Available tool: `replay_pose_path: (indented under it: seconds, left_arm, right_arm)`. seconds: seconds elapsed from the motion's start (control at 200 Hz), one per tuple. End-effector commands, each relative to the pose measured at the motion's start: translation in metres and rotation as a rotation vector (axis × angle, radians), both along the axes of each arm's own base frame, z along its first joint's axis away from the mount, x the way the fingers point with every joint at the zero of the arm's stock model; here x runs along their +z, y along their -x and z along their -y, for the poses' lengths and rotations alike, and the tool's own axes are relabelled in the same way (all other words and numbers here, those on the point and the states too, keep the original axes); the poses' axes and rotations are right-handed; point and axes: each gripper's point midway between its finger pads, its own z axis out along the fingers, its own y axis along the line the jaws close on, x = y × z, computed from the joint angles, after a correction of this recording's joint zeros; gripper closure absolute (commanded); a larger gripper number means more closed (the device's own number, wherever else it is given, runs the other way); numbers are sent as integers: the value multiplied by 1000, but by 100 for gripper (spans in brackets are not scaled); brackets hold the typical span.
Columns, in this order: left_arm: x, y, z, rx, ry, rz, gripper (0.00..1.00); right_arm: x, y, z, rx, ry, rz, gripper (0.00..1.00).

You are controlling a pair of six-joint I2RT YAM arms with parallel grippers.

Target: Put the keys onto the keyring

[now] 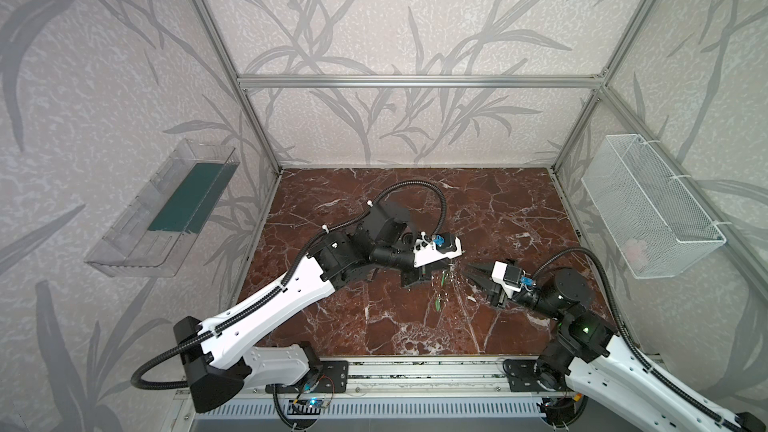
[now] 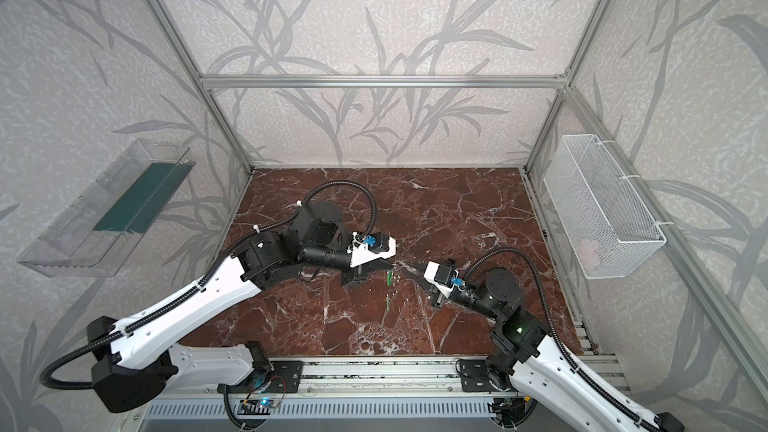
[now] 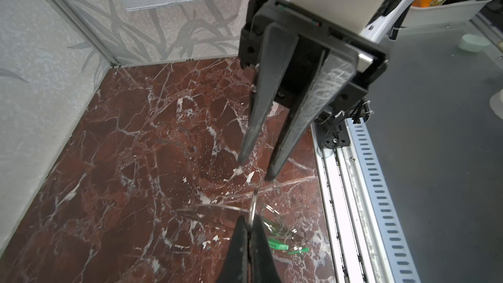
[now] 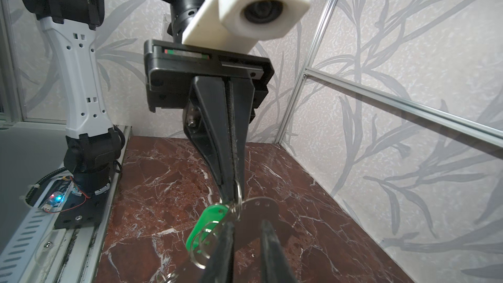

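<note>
My left gripper (image 4: 231,194) is shut on a metal ring (image 4: 239,190) held above the marble floor. From that ring hang a bright-green key (image 4: 206,227) and the grey keyring plate (image 4: 261,206). In both top views the key (image 1: 445,278) dangles between the two gripper tips. A second green key (image 1: 437,304) shows lower; I cannot tell whether it hangs or lies on the floor. My right gripper (image 4: 246,224) faces the left one with its jaws a little apart. The plate shows in the gap, and contact is unclear. In the left wrist view the ring (image 3: 253,208) sits between my left gripper's fingers (image 3: 239,240).
The floor is red-brown marble (image 1: 374,326) inside a framed, wallpapered booth. A white wire basket (image 1: 656,209) hangs on the right wall and a clear plastic tray (image 1: 166,209) on the left wall. A metal rail (image 1: 415,371) runs along the front edge.
</note>
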Motion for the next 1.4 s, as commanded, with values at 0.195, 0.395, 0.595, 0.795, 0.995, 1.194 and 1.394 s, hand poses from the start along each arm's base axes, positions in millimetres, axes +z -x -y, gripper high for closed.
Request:
replay_pose_path:
  seconds: [0.195, 0.395, 0.595, 0.795, 0.995, 1.194, 1.394]
  left_arm:
    - [-11, 2, -5, 9, -207, 56, 100]
    - [-2, 1, 1, 14, -208, 77, 100]
    - [0, 4, 6, 1, -210, 78, 100]
    - [-4, 4, 9, -3, -232, 84, 100]
    - [4, 6, 13, -12, -200, 95, 100]
    - [10, 6, 14, -10, -176, 111, 100]
    - [10, 7, 15, -17, -174, 101, 100]
  right_arm:
    - [10, 1, -5, 25, 59, 16, 78]
    - [0, 2, -9, 47, 86, -14, 79]
    - [-4, 3, -11, 58, 82, -24, 81]
    - [-1, 2, -10, 52, 62, -14, 87]
    - [-9, -2, -14, 51, 89, -45, 94]
    - [-13, -6, -7, 7, 91, -54, 87]
    - [-14, -6, -6, -3, 87, -60, 86]
